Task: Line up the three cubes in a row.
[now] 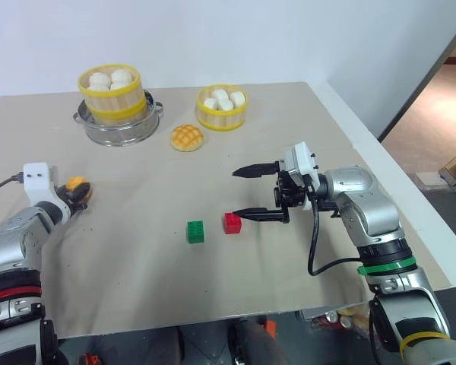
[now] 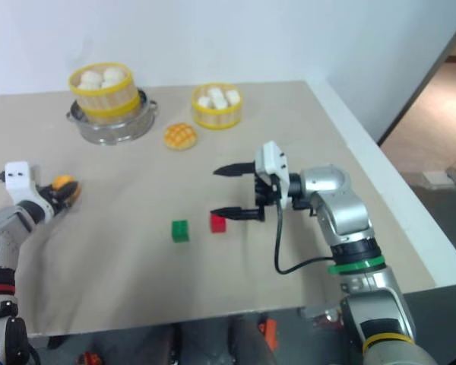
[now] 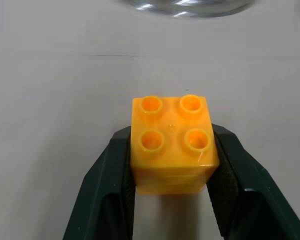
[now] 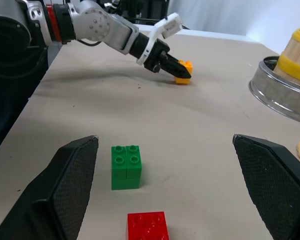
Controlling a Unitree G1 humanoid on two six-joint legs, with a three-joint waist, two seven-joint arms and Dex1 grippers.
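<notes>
head views: left gripper [image 1: 82, 195] sits at the left side of the table [image 1: 289, 114], clenched on the orange-yellow cube [image 1: 76, 184], cube pinched right between its fingers. right gripper [image 1: 251, 192] is over mid table, pointing toward the left one, fingers spread wide, nothing in them. red cube [image 1: 232, 223] lies on the table well below its lower fingertip, not touching. green cube [image 1: 195, 231] is just past the red one, near but apart, between the two grippers and closer to the right one. well beyond both grippers at the far side: golden bun [image 1: 187, 138], a bamboo steamer [image 1: 221, 107] of white buns, a second steamer [image 1: 110, 93] stacked on a metal pot [image 1: 118, 128].

left wrist view: orange-yellow cube [image 3: 172, 145] studs up, squeezed between the two black fingers [image 3: 102, 190], one on each side face. pot rim [image 3: 185, 6] ahead of the fingertips.

right wrist view: both black fingers [image 4: 65, 195] wide apart, empty. red cube [image 4: 147, 226] in the gap between them, green cube [image 4: 126, 167] a bit further out, nearer one finger. far ahead the left gripper [image 4: 182, 74] grips the orange-yellow cube [image 4: 185, 72] low at the table.
</notes>
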